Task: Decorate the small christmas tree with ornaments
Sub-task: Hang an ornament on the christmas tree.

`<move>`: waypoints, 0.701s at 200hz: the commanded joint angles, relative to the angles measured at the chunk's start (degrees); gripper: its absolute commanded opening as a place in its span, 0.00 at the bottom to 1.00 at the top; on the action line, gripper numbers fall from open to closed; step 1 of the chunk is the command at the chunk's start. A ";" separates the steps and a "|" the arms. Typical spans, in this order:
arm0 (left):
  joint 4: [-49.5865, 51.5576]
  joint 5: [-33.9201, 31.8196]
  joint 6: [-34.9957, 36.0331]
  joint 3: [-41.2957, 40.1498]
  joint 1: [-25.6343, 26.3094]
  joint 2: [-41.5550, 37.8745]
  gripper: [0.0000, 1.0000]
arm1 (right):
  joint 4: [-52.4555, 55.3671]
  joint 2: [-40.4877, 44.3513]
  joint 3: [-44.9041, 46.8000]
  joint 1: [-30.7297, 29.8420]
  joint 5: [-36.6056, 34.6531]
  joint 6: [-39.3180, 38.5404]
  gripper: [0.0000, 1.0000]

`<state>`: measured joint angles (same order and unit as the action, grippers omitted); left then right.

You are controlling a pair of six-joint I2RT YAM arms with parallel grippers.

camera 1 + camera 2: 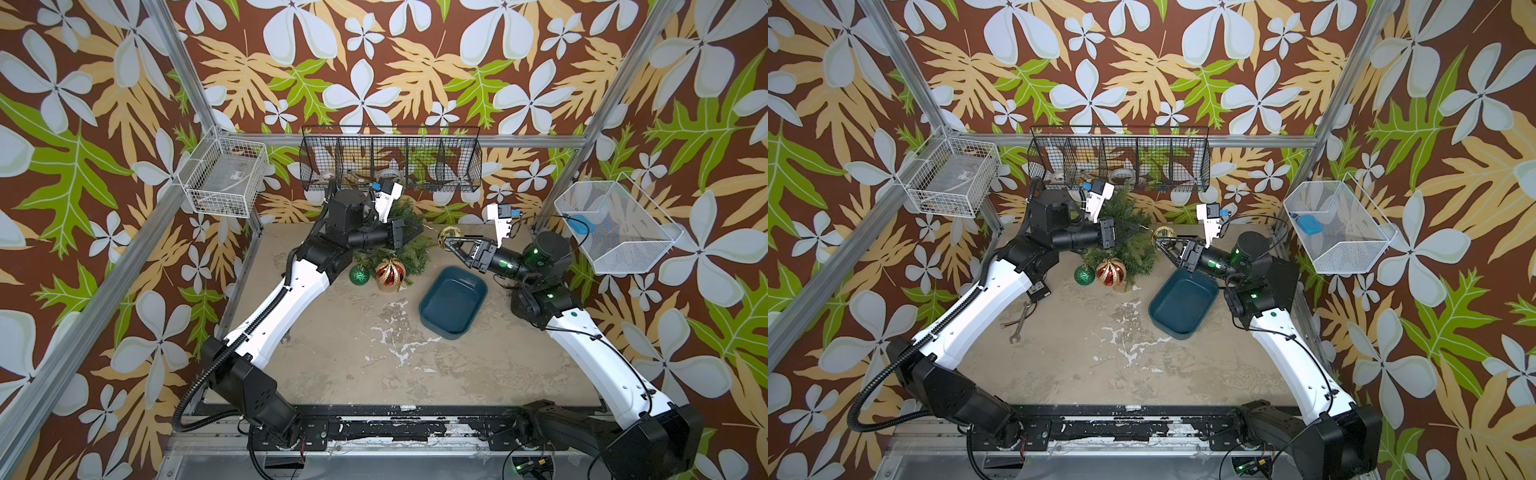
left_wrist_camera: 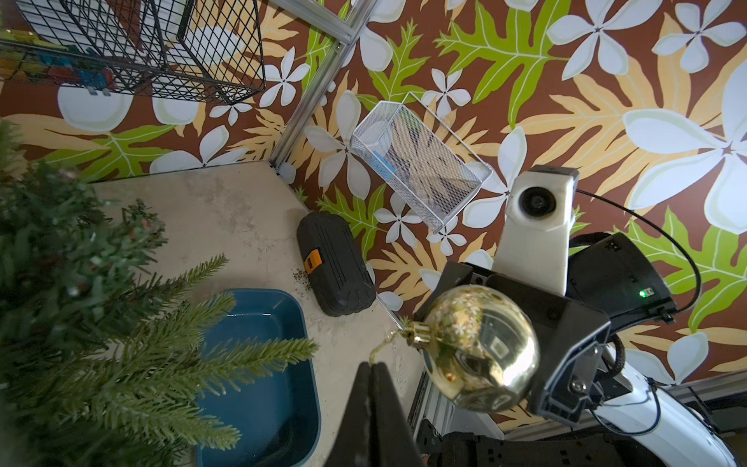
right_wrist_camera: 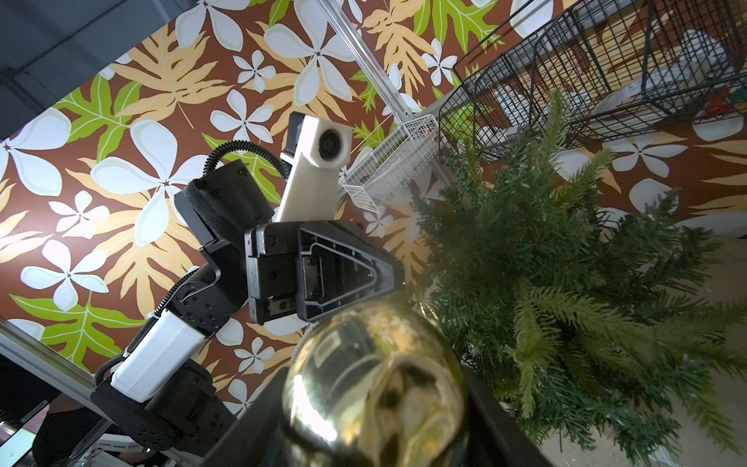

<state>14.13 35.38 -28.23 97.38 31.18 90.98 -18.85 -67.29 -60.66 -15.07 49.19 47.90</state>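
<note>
While your R gripper (image 1: 445,243) clamps the gold bauble (image 1: 448,231), your L gripper (image 1: 419,227), just opposite, is closed on its string loop (image 2: 384,343), tree (image 1: 415,253) beside both.

**Gloss, glitter and worn grey**

Mirror-bright, smooth gold bauble (image 2: 481,347) with a shiny cap. Glossy red bauble (image 1: 390,272) striped in gold. Grainy, glittery green bauble (image 1: 359,274). Matt plastic needles on the tree (image 2: 81,303). Smooth, faintly shiny blue plastic tray (image 1: 453,301). Rough, mottled table (image 1: 374,365), flaked white in patches. Ribbed matt black plastic case (image 2: 335,269) at the table's edge.
</note>
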 commanded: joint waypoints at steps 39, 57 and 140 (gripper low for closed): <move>7.84 -1.15 3.13 4.40 1.43 2.74 0.00 | -4.76 0.67 3.14 1.30 -1.85 1.38 0.60; 9.52 -1.73 3.66 5.88 1.69 3.64 0.00 | -6.99 0.93 4.60 2.94 -1.83 3.34 0.61; 15.22 -3.08 5.29 11.60 3.00 7.70 0.00 | -10.67 0.22 6.81 3.89 -0.25 5.78 0.60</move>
<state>27.66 33.01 -24.14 108.51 34.00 98.52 -25.85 -66.67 -53.80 -11.22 48.05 52.49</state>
